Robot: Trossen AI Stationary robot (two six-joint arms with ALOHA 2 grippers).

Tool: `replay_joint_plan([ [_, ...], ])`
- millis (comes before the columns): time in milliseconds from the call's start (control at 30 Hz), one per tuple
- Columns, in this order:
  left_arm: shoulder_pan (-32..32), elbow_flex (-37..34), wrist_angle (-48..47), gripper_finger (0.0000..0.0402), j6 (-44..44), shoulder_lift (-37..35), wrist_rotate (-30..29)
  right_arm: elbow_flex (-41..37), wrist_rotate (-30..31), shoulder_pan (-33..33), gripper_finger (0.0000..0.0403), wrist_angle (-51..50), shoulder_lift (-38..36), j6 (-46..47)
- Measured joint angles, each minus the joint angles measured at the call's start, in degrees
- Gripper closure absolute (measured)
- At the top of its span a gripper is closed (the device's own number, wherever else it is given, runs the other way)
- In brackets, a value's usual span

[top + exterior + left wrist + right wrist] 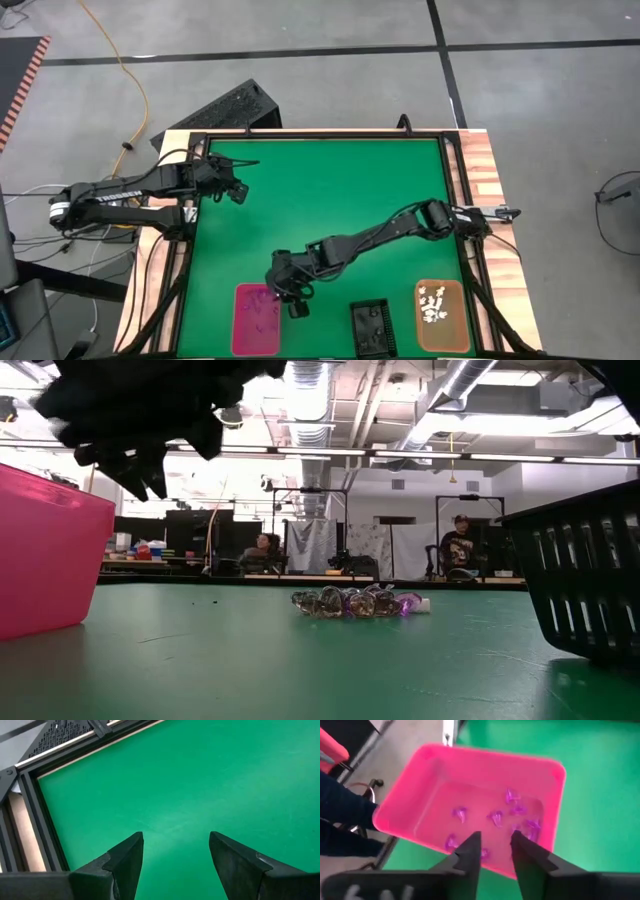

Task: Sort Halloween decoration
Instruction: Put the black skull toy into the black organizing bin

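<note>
Several purple trinkets (495, 817) lie on the floor of the pink tray (485, 755), which stands at the table's near edge (237, 320). My right gripper (495, 834) hangs open above the tray's right part (293, 300), with nothing between its fingers. A clump of purple and clear trinkets (360, 602) lies on the green table. White trinkets (434, 303) sit in the orange tray (442, 340). My left gripper (175, 835) waits open over the table's far left part (238, 192).
A black tray (370, 328) stands between the pink and orange trays at the near edge and fills the right of the low view (590, 580). A dark frame (30, 810) rims the table. Bare green mat spreads across the middle and far side.
</note>
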Motion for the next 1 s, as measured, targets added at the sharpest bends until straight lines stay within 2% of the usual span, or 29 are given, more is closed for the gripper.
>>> replay_joint_plan([
  [133, 0.00, 0.00, -0.08, 0.0183, 0.00, 0.02, 0.45, 2.86, 0.80, -0.92, 0.0225, -13.72, -1.29, 4.26],
  [267, 0.00, 0.00, -0.26, 0.0183, 0.12, 0.02, 0.80, 2.99, 4.29, -1.90, 0.0218, -28.78, -3.98, 3.80],
  [333, 0.00, 0.00, -0.29, 0.0183, 0.15, -0.01, 0.77, 1.33, 4.78, -2.17, 0.0219, -31.81, -4.71, 2.49],
  [433, 0.00, 0.00, -0.36, 0.0183, 0.19, -0.01, 0.72, -4.06, 6.28, -2.50, 0.0223, -29.88, -6.66, 2.44],
  [600, 0.02, 0.00, -0.21, 0.0183, 1.39, 0.01, 0.03, -13.30, 9.08, -2.62, 0.0227, -21.20, -8.58, 3.74],
  [767, 0.01, 0.00, -0.29, 0.0183, 1.51, 0.00, -0.14, -18.36, 9.34, -2.61, 0.0227, -14.95, -8.63, 5.19],
  [1000, 0.01, 0.00, -0.24, 0.0183, 2.62, -0.01, -0.76, -22.67, 10.63, -2.97, 0.0227, -13.34, -8.45, 6.34],
])
